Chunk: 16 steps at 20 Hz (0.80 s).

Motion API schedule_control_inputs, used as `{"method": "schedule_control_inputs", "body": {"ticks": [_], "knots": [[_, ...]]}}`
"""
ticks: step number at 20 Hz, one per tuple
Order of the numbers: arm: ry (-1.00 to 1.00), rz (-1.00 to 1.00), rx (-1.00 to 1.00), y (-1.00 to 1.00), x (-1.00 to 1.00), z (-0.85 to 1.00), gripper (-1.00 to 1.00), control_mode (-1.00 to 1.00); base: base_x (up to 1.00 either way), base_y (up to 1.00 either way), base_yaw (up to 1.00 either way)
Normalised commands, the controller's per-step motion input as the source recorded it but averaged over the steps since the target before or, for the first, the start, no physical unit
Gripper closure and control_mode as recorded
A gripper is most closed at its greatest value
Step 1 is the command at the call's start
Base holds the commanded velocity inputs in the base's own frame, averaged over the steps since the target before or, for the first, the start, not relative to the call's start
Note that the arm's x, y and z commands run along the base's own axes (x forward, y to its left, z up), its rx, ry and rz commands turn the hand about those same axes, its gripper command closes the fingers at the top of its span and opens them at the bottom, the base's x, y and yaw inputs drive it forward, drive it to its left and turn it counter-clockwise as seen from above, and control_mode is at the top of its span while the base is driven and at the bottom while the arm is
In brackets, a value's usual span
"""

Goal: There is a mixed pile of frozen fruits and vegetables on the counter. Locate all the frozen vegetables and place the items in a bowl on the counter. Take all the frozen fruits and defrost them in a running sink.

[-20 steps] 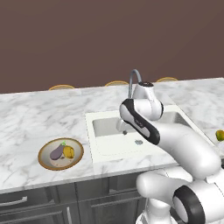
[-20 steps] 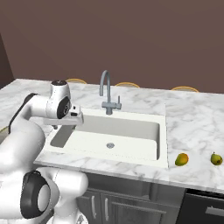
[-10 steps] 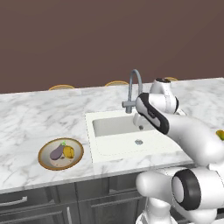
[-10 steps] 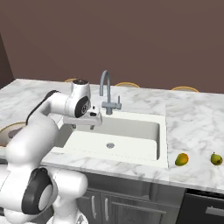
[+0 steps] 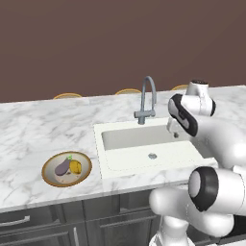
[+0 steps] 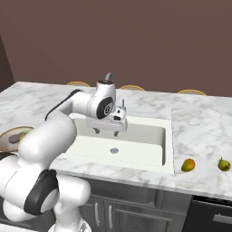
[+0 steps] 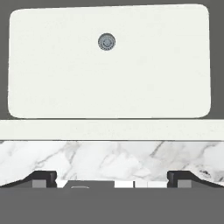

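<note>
The bowl [image 5: 52, 179] sits on the counter [image 5: 29, 129] left of the sink [image 5: 111, 162]. In it lie the frozen vegetables: a purple eggplant [image 5: 62, 167] and a yellow-orange one [image 5: 75, 166]. Two frozen fruits [image 6: 188, 165] [image 6: 223, 164] lie on the counter [image 6: 204, 122] right of the sink [image 6: 136, 136]. My gripper [image 6: 106, 131] hangs over the back of the basin, open and empty, just right of the tap [image 5: 146, 98] in the left base view, gripper [image 5: 172, 130]. In the hand view the gripper [image 7: 112, 177] looks down on the sink [image 7: 52, 87] and its drain [image 7: 106, 42].
Thin tan-rimmed discs [image 5: 67, 96] [image 6: 131, 87] line the counter's back edge. Dark grey cabinets [image 5: 43, 226] run below. A dark brown wall rises behind. The bowl's edge [image 6: 10, 134] shows at the left of the right base view.
The arm has swung rightward from the left side of the sink to above its back middle. The gripper stayed open and empty. Nothing on the counter moved.
</note>
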Motion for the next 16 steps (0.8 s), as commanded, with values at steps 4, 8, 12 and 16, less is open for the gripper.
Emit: {"method": "schedule_control_inputs", "body": {"ticks": [4,8,12,16], "knots": [[0.07,-0.17,0.00,-0.93,-0.01,0.00,-1.00,-1.00,0.00,0.00,0.00],[0.03,-0.15,0.00,-0.97,-0.06,0.02,-1.00,-1.00,0.00,0.00,0.00],[0.01,-0.15,0.00,-0.96,-0.07,0.03,-1.00,-1.00,0.00,0.00,0.00],[0.00,-0.14,0.00,-0.95,-0.12,0.12,-1.00,-1.00,0.00,0.00,0.00]]}}
